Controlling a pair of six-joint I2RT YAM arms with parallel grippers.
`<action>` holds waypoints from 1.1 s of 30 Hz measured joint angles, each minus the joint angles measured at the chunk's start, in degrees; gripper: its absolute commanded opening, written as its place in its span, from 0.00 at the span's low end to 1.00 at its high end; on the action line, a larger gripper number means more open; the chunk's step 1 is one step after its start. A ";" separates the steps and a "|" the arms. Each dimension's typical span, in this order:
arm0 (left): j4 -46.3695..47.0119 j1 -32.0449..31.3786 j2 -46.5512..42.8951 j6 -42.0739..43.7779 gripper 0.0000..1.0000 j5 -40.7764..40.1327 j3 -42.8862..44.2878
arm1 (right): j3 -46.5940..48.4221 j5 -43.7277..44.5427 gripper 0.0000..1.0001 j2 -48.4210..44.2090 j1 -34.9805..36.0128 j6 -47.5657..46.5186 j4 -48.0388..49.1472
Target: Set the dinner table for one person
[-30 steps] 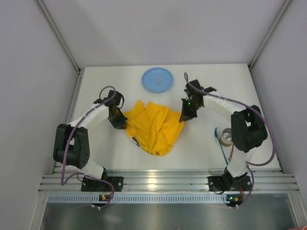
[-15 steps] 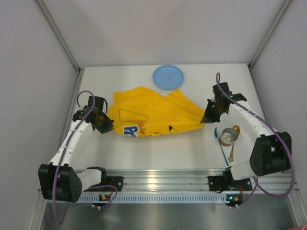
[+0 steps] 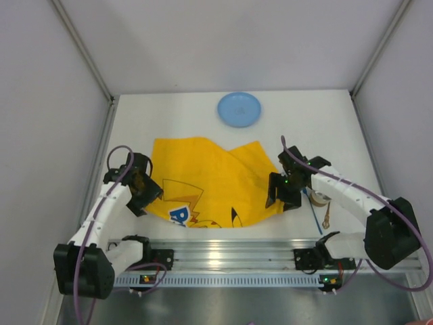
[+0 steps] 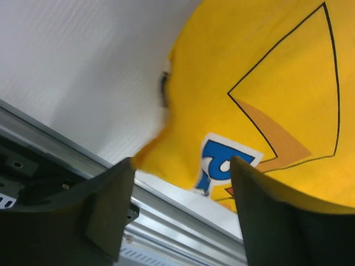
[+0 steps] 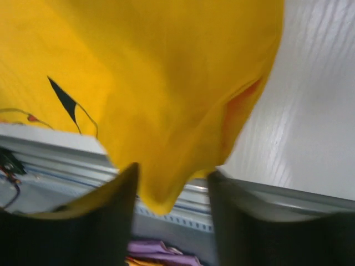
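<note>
The yellow cartoon-printed cloth (image 3: 210,183) lies spread on the white dinner table (image 3: 338,128), reaching almost to its near edge. My left gripper (image 3: 149,200) hovers at the cloth's near left corner. In the left wrist view it (image 4: 180,208) is open, and the cloth corner (image 4: 161,149) lies free beyond the fingers. My right gripper (image 3: 274,200) is at the cloth's near right corner. In the right wrist view it (image 5: 173,213) is open, with a blurred cloth corner (image 5: 161,194) hanging loose in the gap. A blue plate (image 3: 239,109) sits behind the cloth.
A metal cup (image 3: 319,198), a gold spoon (image 3: 327,218) and a blue-handled utensil (image 3: 314,218) lie at the near right, partly under my right arm. An aluminium rail (image 3: 223,254) runs along the near edge. Grey walls enclose the table on three sides.
The bunched cloth was pulled wide, then drawn toward the near edge and laid flat. Both grippers, shut on its corners before, have opened and let go.
</note>
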 measured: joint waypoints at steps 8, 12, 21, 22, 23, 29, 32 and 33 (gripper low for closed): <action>-5.25 0.00 0.04 -0.02 0.98 -2.23 10.82 | 6.01 4.00 1.00 -5.46 4.33 -0.72 -11.04; -4.00 0.00 0.15 1.05 0.89 -2.27 14.73 | 18.32 8.44 1.00 -3.48 3.58 -3.02 -12.50; 5.88 0.00 9.05 5.18 0.86 1.81 10.58 | 45.81 5.81 1.00 26.86 -8.41 -12.81 -10.40; 7.10 0.00 10.25 5.73 0.86 2.16 9.73 | 48.61 5.22 1.00 30.56 -9.42 -13.40 -10.10; 8.02 0.00 11.28 6.16 0.86 2.40 9.14 | 51.30 4.57 1.00 33.88 -10.27 -13.81 -10.12; 13.33 0.00 17.64 8.17 0.85 3.37 8.02 | 61.92 1.60 0.97 49.11 -12.09 -14.19 -9.33; 14.73 0.00 20.68 9.14 0.84 3.37 8.15 | 63.17 0.35 0.95 53.33 -11.82 -14.14 -8.57; 15.13 0.00 21.53 9.51 0.83 3.34 8.17 | 63.14 -0.09 0.93 54.42 -11.74 -14.08 -8.57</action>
